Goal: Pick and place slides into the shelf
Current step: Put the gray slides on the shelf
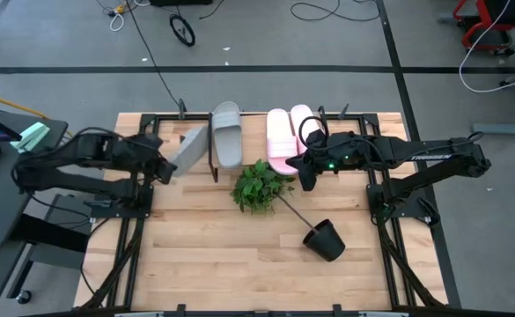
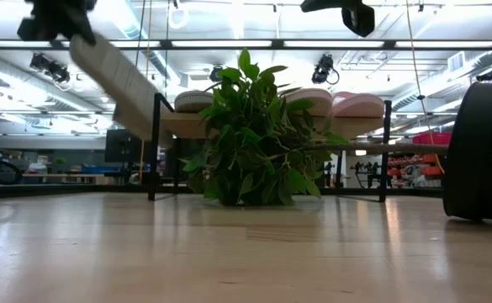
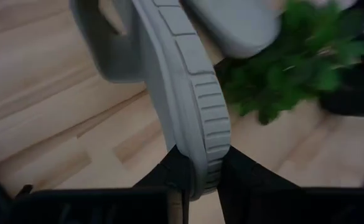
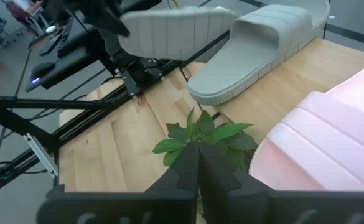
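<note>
My left gripper (image 1: 164, 167) is shut on a light grey slide (image 1: 187, 146), held in the air by the shelf's left end (image 2: 156, 118). This slide slopes down from the gripper in the low view (image 2: 115, 80). The other grey slide (image 1: 227, 132) and two pale pink slides (image 1: 280, 141) (image 1: 303, 125) lie flat on their soles on the shelf's plank top (image 2: 359, 147). My right gripper (image 1: 308, 173) is shut and hovers above the green plant (image 1: 257, 185), just off the pink slides' near ends (image 4: 331, 137), touching nothing. My left gripper pinches one end of the grey slide's sole (image 3: 201, 177) between its two fingers (image 3: 169, 177), across the sole's thickness. The fingers come from the table's left, along the slide. The slide is lifted clear of the table and slopes down and away from the gripper.
The leafy plant (image 2: 254, 135) lies on the table in front of the shelf, its stem running to a black pot (image 1: 325, 239) tipped on its side. Bare wooden tabletop (image 1: 213, 255) lies toward the near edge. Black frame rods (image 1: 134, 229) run along both table sides.
</note>
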Controlling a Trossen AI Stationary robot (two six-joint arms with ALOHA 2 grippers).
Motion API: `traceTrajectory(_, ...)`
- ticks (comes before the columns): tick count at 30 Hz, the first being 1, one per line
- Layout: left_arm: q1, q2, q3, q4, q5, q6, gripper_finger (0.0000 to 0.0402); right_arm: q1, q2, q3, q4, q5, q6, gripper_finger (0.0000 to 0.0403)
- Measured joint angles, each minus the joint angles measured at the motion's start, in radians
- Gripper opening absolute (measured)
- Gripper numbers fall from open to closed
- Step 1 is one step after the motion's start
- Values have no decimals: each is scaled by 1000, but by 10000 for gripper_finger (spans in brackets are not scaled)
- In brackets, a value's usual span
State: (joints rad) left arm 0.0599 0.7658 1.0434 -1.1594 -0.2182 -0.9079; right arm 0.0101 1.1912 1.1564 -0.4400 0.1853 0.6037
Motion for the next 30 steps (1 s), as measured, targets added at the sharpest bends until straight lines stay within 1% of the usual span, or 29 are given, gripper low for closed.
traceTrajectory(3, -28, 11, 73, -8, -8, -8, 54, 0, 0, 0, 16, 0, -14, 12)
traceTrajectory(6, -50, 41, 153, -77, -26, -26, 54, 0, 0, 0, 47, -4, -27, 12)
traceTrajectory(11, -96, 120, 278, -240, -33, -58, 54, 0, 0, 0, 77, -14, -37, 12)
traceTrajectory(15, -131, 196, 376, -275, -82, -72, 54, 0, 0, 0, 103, -26, -65, 12)
traceTrajectory(18, -142, 276, 459, -278, -128, -55, 54, 0, 0, 0, 135, -37, -103, 12)
traceTrajectory(21, -143, 367, 555, -282, -145, -19, 54, 0, 0, 0, 139, -38, -119, 12)
traceTrajectory(24, -143, 470, 671, -327, -164, 11, 54, 0, 0, 0, 139, -58, -128, 12)
traceTrajectory(28, -143, 612, 846, -403, -218, 51, 54, 0, 0, 0, 138, -83, -131, 12)
traceTrajectory(30, -143, 676, 927, -406, -240, 81, 54, 0, 0, 0, 137, -101, -134, 12)
